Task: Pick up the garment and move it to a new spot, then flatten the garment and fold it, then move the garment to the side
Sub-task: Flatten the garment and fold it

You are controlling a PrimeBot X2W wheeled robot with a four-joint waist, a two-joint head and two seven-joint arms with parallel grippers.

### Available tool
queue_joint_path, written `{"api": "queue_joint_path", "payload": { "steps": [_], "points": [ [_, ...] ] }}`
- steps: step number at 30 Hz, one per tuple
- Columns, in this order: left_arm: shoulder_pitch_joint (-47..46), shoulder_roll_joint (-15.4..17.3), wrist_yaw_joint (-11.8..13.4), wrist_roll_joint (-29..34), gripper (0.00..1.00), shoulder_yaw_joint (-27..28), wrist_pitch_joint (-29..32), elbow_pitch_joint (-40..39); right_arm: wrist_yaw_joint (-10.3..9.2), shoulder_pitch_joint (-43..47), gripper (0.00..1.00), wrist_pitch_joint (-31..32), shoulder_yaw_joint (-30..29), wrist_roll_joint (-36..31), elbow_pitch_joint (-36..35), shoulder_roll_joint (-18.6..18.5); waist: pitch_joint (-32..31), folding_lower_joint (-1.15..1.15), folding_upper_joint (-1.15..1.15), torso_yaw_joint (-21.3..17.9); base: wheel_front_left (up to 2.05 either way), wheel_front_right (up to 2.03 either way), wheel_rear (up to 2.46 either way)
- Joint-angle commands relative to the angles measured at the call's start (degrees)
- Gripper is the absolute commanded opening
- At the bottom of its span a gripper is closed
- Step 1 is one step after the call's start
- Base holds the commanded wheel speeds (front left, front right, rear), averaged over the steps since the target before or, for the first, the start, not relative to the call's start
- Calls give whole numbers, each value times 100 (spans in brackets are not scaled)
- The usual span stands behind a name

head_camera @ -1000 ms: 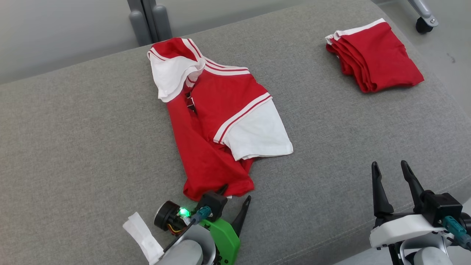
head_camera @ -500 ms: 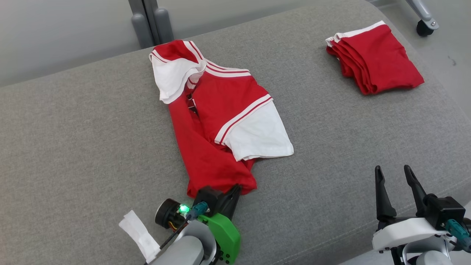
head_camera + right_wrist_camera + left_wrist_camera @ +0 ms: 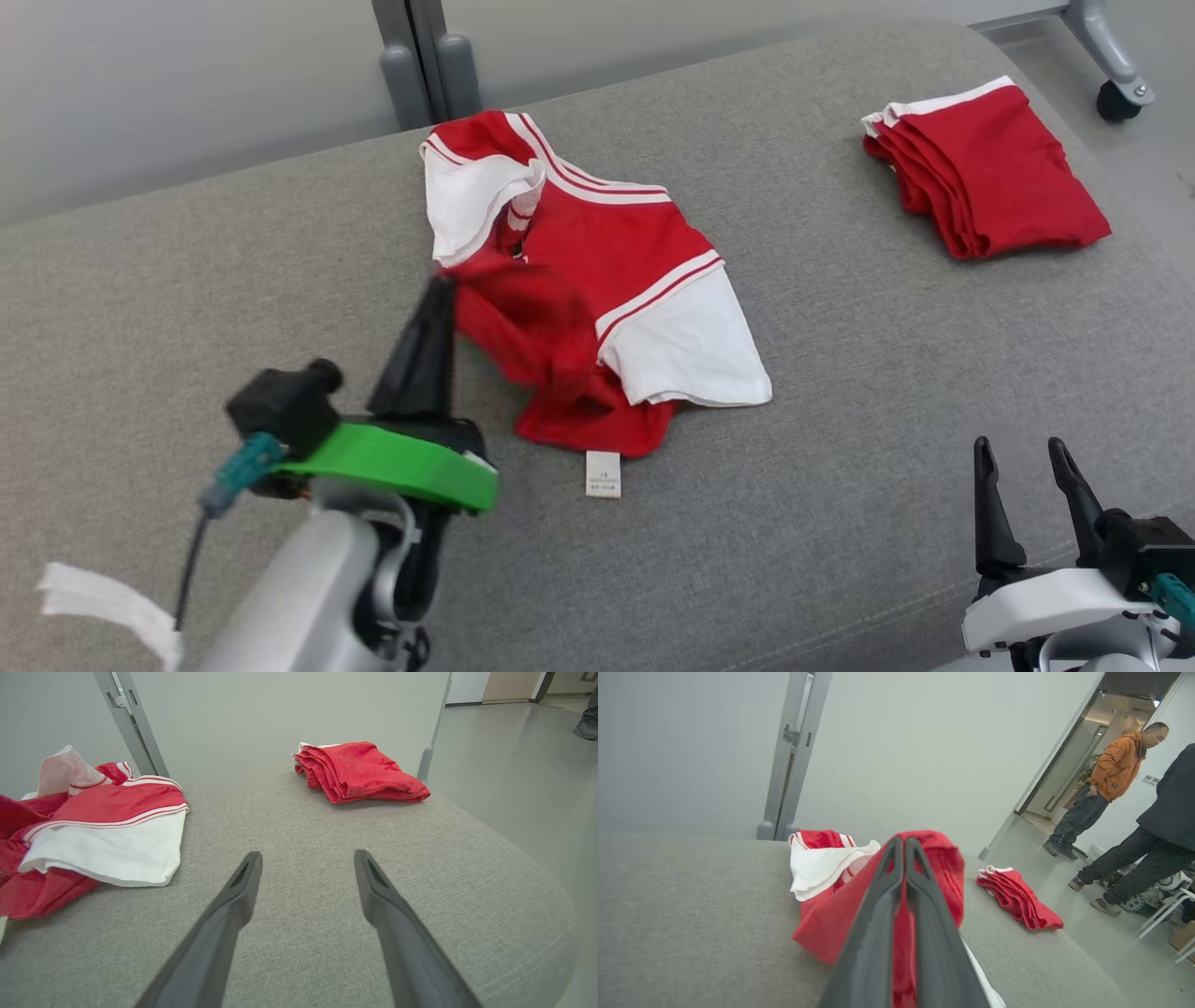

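The garment [image 3: 607,243], a red shirt with white sleeves and white stripes, lies crumpled on the grey cushioned surface [image 3: 187,280]. My left gripper [image 3: 439,285] is shut on its red hem and holds that edge raised above the cushion, over the garment's left side. In the left wrist view the shut left gripper [image 3: 904,842] has red cloth of the garment [image 3: 822,914] pinched between its fingers and draped around them. A white label [image 3: 603,473] lies at the garment's near edge. My right gripper [image 3: 1019,448] stands open at the lower right, away from the garment [image 3: 107,812]. The right wrist view shows the right gripper [image 3: 308,856] holding nothing.
A folded red garment [image 3: 990,173] lies at the cushion's far right corner. A grey post [image 3: 420,56] stands behind the far edge, and a caster wheel [image 3: 1116,98] rests on the floor at the right. Two people [image 3: 1115,770] stand near a doorway.
My left gripper closed on the garment's near red hem, then lifted it up and back over the garment. The label came into sight. The head camera shifted a little. The right gripper stayed open.
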Motion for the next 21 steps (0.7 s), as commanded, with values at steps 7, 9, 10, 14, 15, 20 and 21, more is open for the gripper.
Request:
{"api": "queue_joint_path", "payload": {
  "steps": [7,9,10,14,15,20,21],
  "points": [
    [-196,860,493,-205,0,902,336,-531,-9,-135,100,-4,93,-37,5,-7,71,0,0,83,0,0,0],
    [-355,1000,551,-264,0,1055,464,-346,-9,-184,100,-4,114,-29,6,-7,129,0,0,48,0,0,0],
    [-449,1055,563,-271,0,1115,480,-263,-9,-191,100,-4,116,-27,3,-8,167,0,0,27,0,0,0],
    [-949,1241,531,-258,0,1297,569,436,-9,-252,100,-4,132,-13,23,-7,330,0,0,-84,0,0,0],
    [-1090,1266,512,-284,0,1338,601,696,-9,-278,100,-4,157,-7,26,-5,379,0,0,-129,0,0,0],
    [-1743,1485,528,-157,0,1511,426,1960,-9,-362,100,-4,239,48,27,-5,568,0,0,-344,0,0,0],
    [-1901,1505,501,-135,0,1560,318,2260,-9,-381,100,-4,243,55,24,-6,601,0,0,-380,0,0,0]
  ]
}}
